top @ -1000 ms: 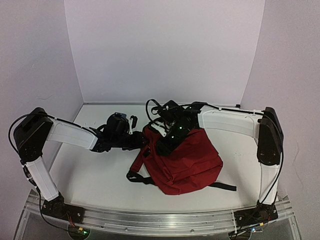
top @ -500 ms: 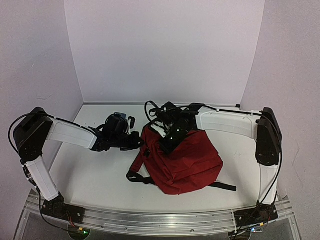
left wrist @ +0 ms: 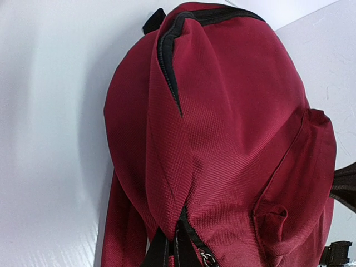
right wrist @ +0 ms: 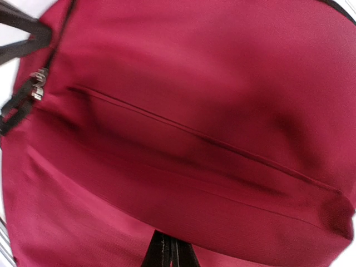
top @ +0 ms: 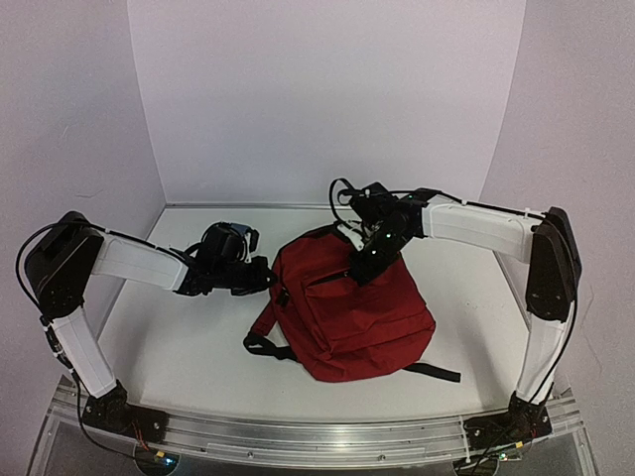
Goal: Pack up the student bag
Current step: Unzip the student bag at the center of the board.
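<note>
Dark red woven fabric, soft and slumped: student bag (top: 347, 322) sits mid-surface with its front pocket (right wrist: 211, 142) up. Long axis runs far-left to near-right, top end far. Black straps (top: 260, 347) trail off its near-left and near-right sides onto the white surface (top: 169, 347). Left tool (top: 264, 278) is at the bag's far-left edge, fingers together on a fabric ridge beside the main zip (left wrist: 168, 67). Right tool (top: 359, 270) is on the far top panel, fingers together, apparently nipping a thin fold. Left sits nearest the zip, so opening likely starts there.
</note>
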You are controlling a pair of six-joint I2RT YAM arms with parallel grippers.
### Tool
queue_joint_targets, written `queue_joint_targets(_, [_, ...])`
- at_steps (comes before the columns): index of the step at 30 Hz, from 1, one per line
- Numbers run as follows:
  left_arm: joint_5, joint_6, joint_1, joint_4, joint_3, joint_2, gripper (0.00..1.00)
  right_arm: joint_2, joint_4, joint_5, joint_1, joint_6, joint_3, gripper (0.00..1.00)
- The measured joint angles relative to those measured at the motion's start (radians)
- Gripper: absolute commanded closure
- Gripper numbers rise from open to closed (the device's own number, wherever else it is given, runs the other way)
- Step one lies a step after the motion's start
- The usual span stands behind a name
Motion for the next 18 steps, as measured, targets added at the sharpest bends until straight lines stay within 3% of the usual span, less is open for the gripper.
queue_joint_targets(16, [0.017,0.004,0.035,-0.016,0.0,0.0,1.0,-0.082,-0.019,-0.028,-0.248,-0.091,-0.108,1.0])
queue_joint_targets(18, [0.02,0.004,0.036,-0.016,0.0,0.0,0.93,-0.085,-0.019,-0.033,-0.272,-0.101,-0.115,1.0])
